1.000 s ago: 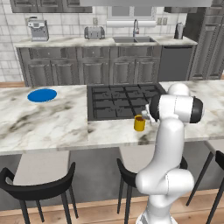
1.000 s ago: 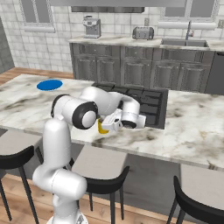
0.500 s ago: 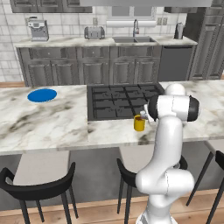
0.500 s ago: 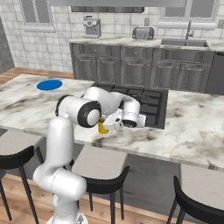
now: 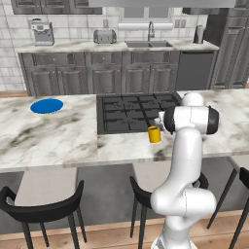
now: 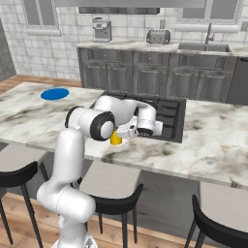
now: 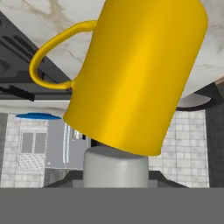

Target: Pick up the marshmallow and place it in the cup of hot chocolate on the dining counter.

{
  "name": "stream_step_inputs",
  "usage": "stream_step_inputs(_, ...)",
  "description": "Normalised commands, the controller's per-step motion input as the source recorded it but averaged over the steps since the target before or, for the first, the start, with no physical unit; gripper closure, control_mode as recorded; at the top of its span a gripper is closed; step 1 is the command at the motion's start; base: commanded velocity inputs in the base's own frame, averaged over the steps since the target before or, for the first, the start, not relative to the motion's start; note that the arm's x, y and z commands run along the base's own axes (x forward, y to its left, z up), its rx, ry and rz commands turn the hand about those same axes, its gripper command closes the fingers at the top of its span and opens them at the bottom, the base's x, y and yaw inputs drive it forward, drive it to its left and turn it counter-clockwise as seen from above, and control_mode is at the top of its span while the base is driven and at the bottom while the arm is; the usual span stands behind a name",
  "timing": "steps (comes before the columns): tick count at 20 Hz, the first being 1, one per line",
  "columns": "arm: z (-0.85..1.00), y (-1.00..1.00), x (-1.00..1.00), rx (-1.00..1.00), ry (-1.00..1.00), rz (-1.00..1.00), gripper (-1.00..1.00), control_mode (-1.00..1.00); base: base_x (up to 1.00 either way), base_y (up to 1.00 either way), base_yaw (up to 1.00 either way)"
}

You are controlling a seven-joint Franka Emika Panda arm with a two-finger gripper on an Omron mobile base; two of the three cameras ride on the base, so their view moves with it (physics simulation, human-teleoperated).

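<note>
Mustard-yellow, the cup of hot chocolate (image 5: 154, 134) is seen on the dining counter (image 5: 53, 141) at the stovetop's (image 5: 133, 111) 6 o'clock edge. The marshmallow (image 7: 116, 167) (off-white) is held in the gripper (image 7: 114, 181), touching the cup's rim.

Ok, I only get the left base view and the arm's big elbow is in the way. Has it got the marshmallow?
Observer: Yes. In the hand view the marshmallow sits between the dark fingertips, off the counter.
Operator: Is it near the yellow mug?
Observer: Very near. The yellow mug looms just beyond it, with its rim end closest to the marshmallow.
Operator: Which way does the handle go?
Observer: The handle sticks out toward the black stovetop.
</note>
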Motion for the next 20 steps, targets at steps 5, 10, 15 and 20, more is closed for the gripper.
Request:
stream_step_inputs(5, -0.09, 0.00, -0.15, 0.00, -0.15, 0.00, 1.00, -1.00, 0.00, 0.00, 0.00)
stream_step_inputs(10, 0.00, 0.00, -0.03, 0.00, -0.07, 0.00, 1.00, -1.00, 0.00, 0.00, 0.00)
stream_step_inputs(15, 0.00, -0.02, 0.00, 0.00, 0.00, 0.00, 1.00, -1.00, 0.00, 0.00, 0.00)
stream_step_inputs(20, 0.00, -0.24, 0.00, 0.00, 0.00, 0.00, 1.00, -1.00, 0.00, 0.00, 0.00)
